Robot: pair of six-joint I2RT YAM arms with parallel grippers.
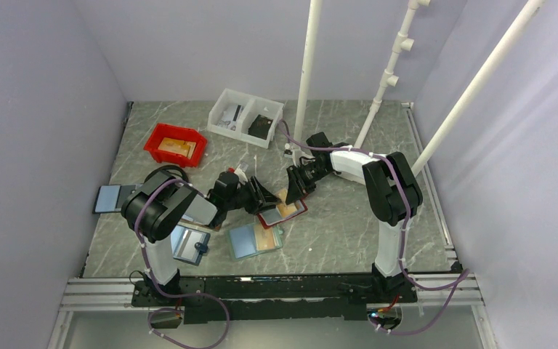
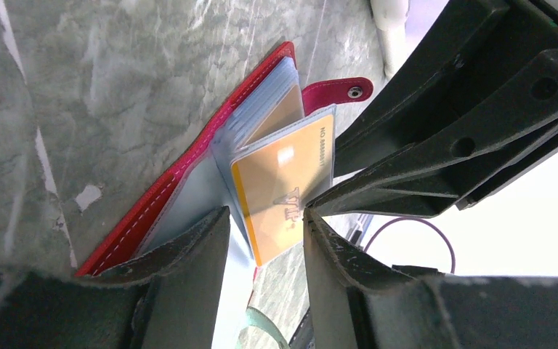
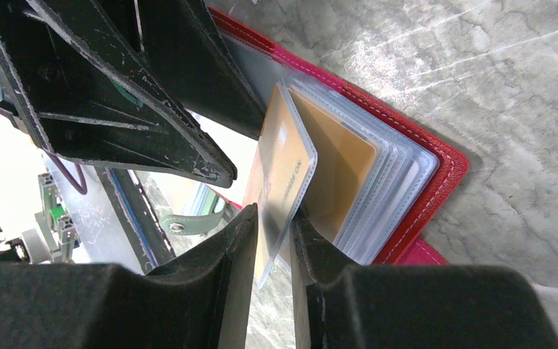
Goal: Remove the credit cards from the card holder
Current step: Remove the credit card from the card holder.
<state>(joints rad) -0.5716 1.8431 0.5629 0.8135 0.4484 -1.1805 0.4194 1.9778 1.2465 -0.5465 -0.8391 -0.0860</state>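
Observation:
The red card holder (image 1: 282, 212) lies open on the table, its clear sleeves fanned up (image 3: 407, 174) and its pink tab (image 2: 341, 91) at the far side. One sleeve stands upright with an orange credit card (image 2: 280, 189) inside. My right gripper (image 3: 274, 218) is part open around that sleeve and card (image 3: 280, 160) from the side. My left gripper (image 2: 264, 218) is open, its fingers either side of the same card's lower edge. A second orange card (image 3: 341, 167) sits in the sleeve behind. The two grippers almost touch above the holder (image 1: 283, 190).
A light teal holder with an orange card (image 1: 256, 240) lies just in front of the red one, its strap (image 3: 189, 222) close by. A brown holder (image 1: 189, 243) sits under the left arm. A red bin (image 1: 176, 144), a white bin (image 1: 245, 116) and white pipes (image 1: 306, 80) stand behind.

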